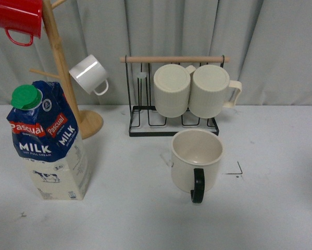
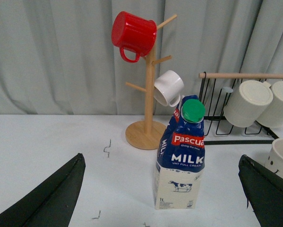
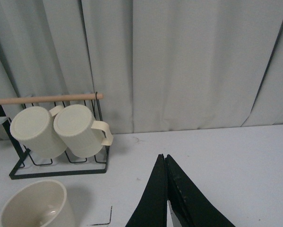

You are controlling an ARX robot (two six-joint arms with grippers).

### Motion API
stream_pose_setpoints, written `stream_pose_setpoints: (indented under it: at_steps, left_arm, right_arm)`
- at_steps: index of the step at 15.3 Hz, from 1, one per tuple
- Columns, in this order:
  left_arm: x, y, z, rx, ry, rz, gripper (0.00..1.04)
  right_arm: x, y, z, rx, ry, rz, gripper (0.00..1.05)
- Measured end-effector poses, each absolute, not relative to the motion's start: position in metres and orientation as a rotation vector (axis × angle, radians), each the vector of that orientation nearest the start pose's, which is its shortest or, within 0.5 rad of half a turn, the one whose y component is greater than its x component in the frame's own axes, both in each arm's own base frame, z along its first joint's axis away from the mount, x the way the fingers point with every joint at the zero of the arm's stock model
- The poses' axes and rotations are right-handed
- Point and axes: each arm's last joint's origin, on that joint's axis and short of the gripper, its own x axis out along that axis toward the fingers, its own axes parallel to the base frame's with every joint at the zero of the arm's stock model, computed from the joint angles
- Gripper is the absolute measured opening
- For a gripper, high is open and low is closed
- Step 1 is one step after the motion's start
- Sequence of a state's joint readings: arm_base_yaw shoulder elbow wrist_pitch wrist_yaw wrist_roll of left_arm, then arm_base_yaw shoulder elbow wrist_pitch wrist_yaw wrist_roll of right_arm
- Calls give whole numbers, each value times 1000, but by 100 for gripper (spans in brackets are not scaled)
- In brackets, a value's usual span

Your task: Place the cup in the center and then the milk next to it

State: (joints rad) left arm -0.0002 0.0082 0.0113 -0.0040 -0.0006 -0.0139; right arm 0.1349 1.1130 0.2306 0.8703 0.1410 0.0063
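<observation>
Cup (image 1: 196,160) upright — handle (image 1: 198,186) pointing nearward

Left tool (image 2: 161,158) with matte black wedge fingers (image 2: 51,198), right tool (image 3: 164,157) black, tapered, speckled

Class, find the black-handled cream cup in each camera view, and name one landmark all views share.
Front view: the cup stands mid-table, before the wire rack, handle toward the camera.
Left wrist view: only a sliver, cut by the frame edge, before the rack.
Right wrist view: rim and inside show, before the rack.
Shared landmark: the rack with two ribbed mugs.
</observation>
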Motion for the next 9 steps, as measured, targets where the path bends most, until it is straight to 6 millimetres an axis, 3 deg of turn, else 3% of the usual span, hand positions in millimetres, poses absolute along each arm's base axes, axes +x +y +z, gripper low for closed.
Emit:
stream_pose_setpoints:
  at_steps: [6, 9]
  left_arm:
    - [98, 0, 166, -14, 1, 0, 98]
    - [98, 0, 166, -14, 1, 0, 98]
  right_arm:
    - [161, 1, 177, 6, 2, -5, 2]
    - [149, 0, 164, 6, 14, -1, 2]
